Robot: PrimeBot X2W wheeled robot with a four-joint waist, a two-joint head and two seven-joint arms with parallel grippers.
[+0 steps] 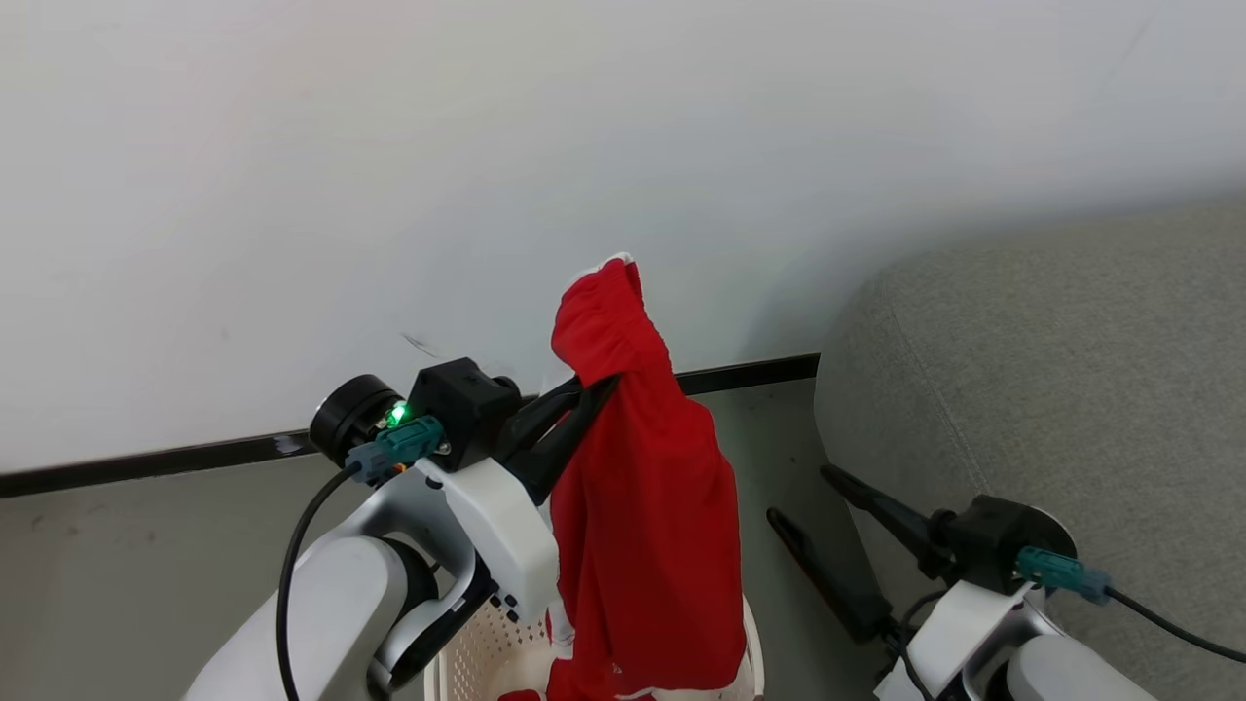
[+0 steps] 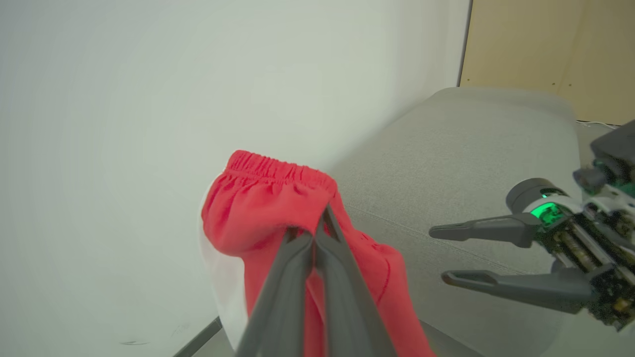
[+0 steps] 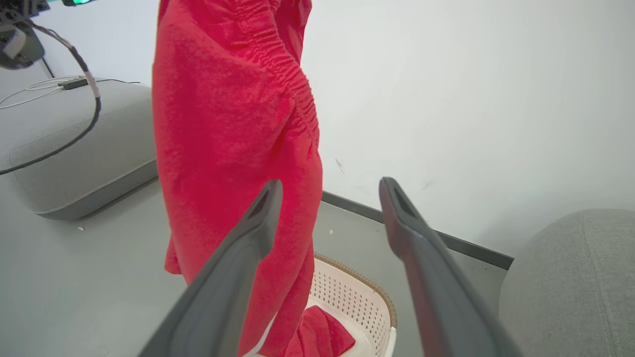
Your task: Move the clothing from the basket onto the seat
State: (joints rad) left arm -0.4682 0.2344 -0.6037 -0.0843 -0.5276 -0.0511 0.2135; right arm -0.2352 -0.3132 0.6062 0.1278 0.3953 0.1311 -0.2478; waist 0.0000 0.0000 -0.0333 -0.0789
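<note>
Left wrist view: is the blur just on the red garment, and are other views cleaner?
Left wrist view: red garment smeared low down, left gripper soft near the lens; right wrist view: fabric crisp; head view: even light, no glare.

Plain white wall point(image 1: 623, 146), with one short dark scuff mark point(image 1: 421, 344) low down. A dark baseboard point(image 1: 146, 462) runs along its foot, meeting a smooth grey floor point(image 1: 146, 565). A tan wood panel point(image 2: 545, 49) stands past the wall's corner. A low grey cushion point(image 3: 74, 163) rests on the floor; a thin white cable point(image 3: 30, 91) and a small dark box point(image 3: 74, 83) lie on top of it.
</note>
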